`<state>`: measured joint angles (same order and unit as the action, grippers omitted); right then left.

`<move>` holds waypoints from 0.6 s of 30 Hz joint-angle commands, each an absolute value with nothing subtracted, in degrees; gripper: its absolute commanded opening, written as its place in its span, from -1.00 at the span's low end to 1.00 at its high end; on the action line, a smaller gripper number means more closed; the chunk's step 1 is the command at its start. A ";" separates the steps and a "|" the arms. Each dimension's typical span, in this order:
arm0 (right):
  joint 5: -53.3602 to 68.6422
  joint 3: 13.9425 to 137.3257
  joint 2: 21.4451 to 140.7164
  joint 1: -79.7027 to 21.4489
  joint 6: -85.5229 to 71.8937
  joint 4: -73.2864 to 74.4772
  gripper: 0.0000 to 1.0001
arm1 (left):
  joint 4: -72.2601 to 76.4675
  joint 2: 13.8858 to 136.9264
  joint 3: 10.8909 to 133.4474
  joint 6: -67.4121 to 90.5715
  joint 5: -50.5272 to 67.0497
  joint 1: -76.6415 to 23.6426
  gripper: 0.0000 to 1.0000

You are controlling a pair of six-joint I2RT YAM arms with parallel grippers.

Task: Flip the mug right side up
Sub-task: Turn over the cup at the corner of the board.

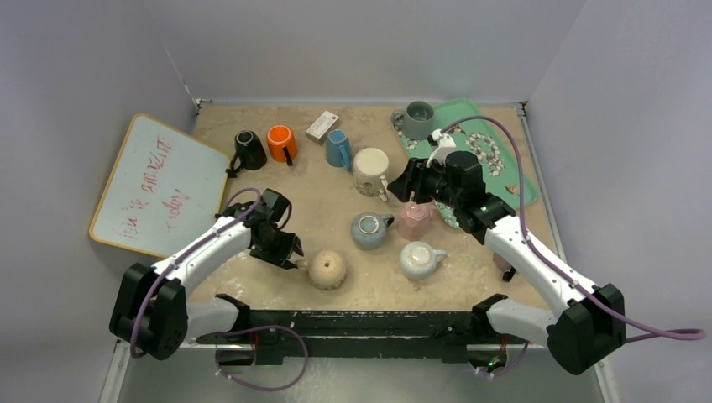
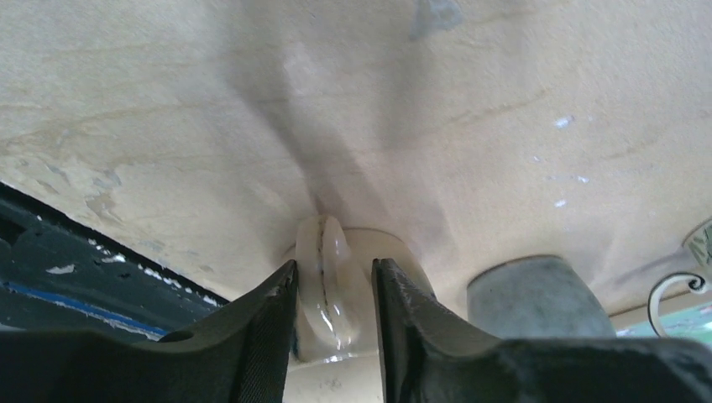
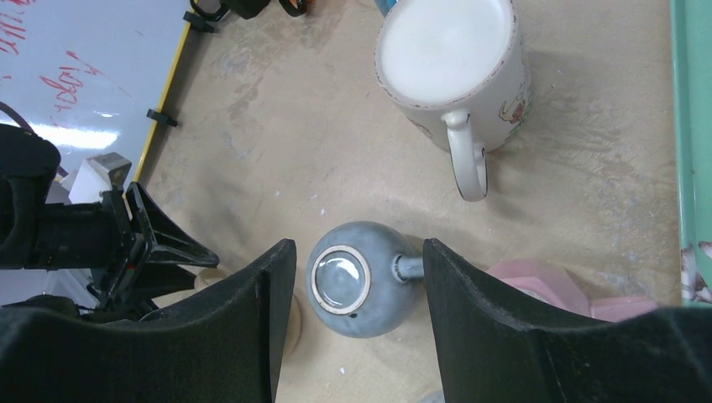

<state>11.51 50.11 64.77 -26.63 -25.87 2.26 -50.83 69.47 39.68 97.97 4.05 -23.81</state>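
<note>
Mug (image 1: 327,269), beige, apparently sits mouth-down on the surface (image 1: 312,197) near the front edge, with its handle (image 2: 323,281) toward the left arm. The left claw (image 2: 334,264) is partly open about that handle and not clamped on it. Recommended: confirm the handle is seated deep and centred between the fingers, close on it, lift clear of the surface, then roll the wrist slowly so the body cannot swing or slip. The right claw (image 3: 359,245) hangs wide and empty above a blue-grey mug (image 3: 348,294), apart from the work.

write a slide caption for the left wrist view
Left pincer straddling the handle of the upside-down beige mug on the tabletop
</note>
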 commanded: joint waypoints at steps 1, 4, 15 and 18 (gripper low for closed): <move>11.78 49.19 63.20 -26.81 -25.53 0.49 0.20 | -53.96 69.34 44.58 98.19 4.71 -25.62 -0.23; 11.99 48.72 63.11 -26.81 -25.74 0.26 0.19 | -53.99 67.16 44.61 102.11 2.38 -28.69 -0.20; 12.05 48.60 61.76 -26.81 -25.27 0.51 0.20 | -51.59 71.47 41.94 106.21 3.32 -31.51 -0.35; 11.96 48.69 61.28 -26.81 -24.99 0.87 0.20 | -50.82 71.87 42.28 106.34 3.25 -31.55 -0.43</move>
